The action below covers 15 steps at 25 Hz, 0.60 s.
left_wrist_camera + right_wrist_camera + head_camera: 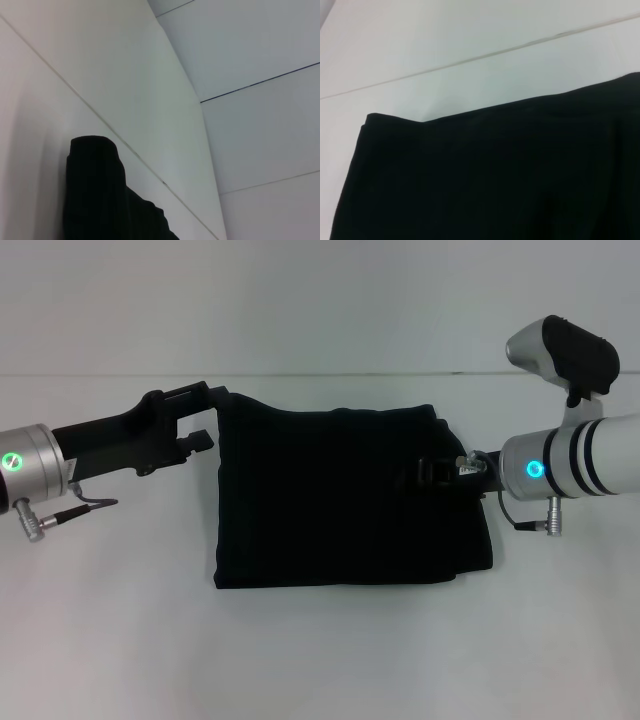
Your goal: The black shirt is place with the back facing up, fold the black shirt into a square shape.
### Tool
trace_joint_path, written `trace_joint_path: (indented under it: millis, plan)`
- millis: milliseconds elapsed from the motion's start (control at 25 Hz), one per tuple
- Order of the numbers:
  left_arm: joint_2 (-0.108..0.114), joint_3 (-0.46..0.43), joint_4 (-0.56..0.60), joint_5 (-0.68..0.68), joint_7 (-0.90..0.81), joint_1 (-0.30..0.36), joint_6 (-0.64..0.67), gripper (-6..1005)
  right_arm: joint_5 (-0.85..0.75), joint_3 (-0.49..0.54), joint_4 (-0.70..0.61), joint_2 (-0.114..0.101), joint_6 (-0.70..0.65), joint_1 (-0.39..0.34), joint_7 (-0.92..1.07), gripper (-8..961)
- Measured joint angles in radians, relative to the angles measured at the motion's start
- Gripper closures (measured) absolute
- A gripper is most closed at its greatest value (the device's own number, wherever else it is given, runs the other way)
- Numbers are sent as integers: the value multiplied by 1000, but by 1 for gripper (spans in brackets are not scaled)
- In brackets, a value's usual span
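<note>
The black shirt point(340, 495) lies folded into a rough rectangle on the white table point(320, 660), plain side up. My left gripper point(212, 416) is at the shirt's far left corner. Its fingers stand apart, one point(195, 392) along the far edge and one point(200, 441) beside the left edge. The left wrist view shows a raised fold of the shirt point(95, 195) against the tabletop. My right gripper point(432, 474) reaches in over the shirt's right side, dark against the cloth. The right wrist view shows the shirt's edge and a corner point(485, 175) flat on the table.
A seam crosses the white tabletop just behind the shirt. Bare white tabletop lies in front of the shirt and to both sides under the arms.
</note>
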Motion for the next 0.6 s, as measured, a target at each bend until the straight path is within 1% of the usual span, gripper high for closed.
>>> trace_joint_path:
  millis: [80, 320, 520, 600]
  plan:
    - [0, 0, 0, -1, 1, 2, 0, 267, 1, 3, -4, -4, -5, -6, 1, 598]
    - [-1, 0, 0, -2, 4, 3, -3, 271, 2, 3, -5, -6, -10, -11, 2, 841]
    - [-2, 0, 0, -2, 4, 3, -4, 274, 3, 8, -27, -5, -12, -13, 0, 932]
    - [-2, 0, 1, -3, 4, 3, -5, 276, 3, 7, -45, -5, -18, -14, 1, 930]
